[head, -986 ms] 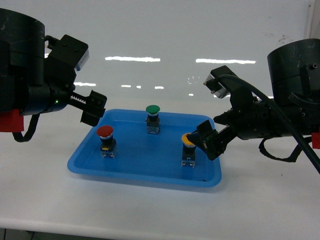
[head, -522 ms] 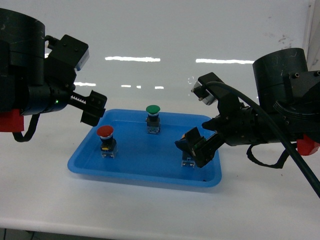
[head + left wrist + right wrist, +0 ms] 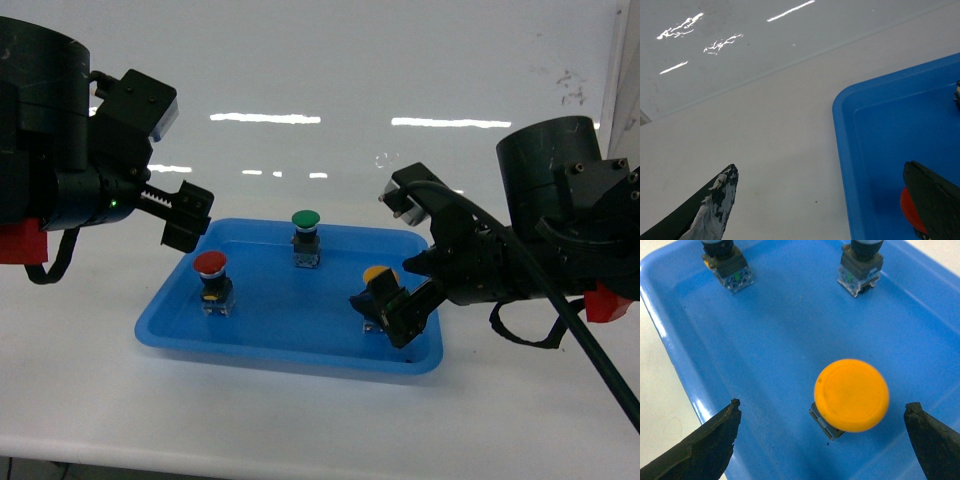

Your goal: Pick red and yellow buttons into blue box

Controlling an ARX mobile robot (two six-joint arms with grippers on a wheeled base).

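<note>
The blue box point(image 3: 160, 330) is a shallow tray holding three buttons. The red button point(image 3: 210, 265) stands at its left and the yellow button point(image 3: 377, 274) at its right, both upright. My right gripper point(image 3: 392, 310) hovers open just in front of and above the yellow button; in the right wrist view the yellow cap point(image 3: 851, 395) lies between the spread fingers of that gripper point(image 3: 823, 405), nearer the right one. My left gripper point(image 3: 185, 215) hangs open above the box's back left corner. In the left wrist view that gripper point(image 3: 820, 166) partly hides the red cap point(image 3: 910, 212).
A green-capped button point(image 3: 305, 220) stands at the back middle of the box. Two other button bodies point(image 3: 727, 267) point(image 3: 860, 265) sit at the top of the right wrist view. White table point(image 3: 300, 420) surrounds the box; a glossy white wall point(image 3: 330, 80) is behind.
My right gripper has moved left and down, closer to the box's front edge, and the yellow cap it covered half a second ago shows again. The left arm is still.
</note>
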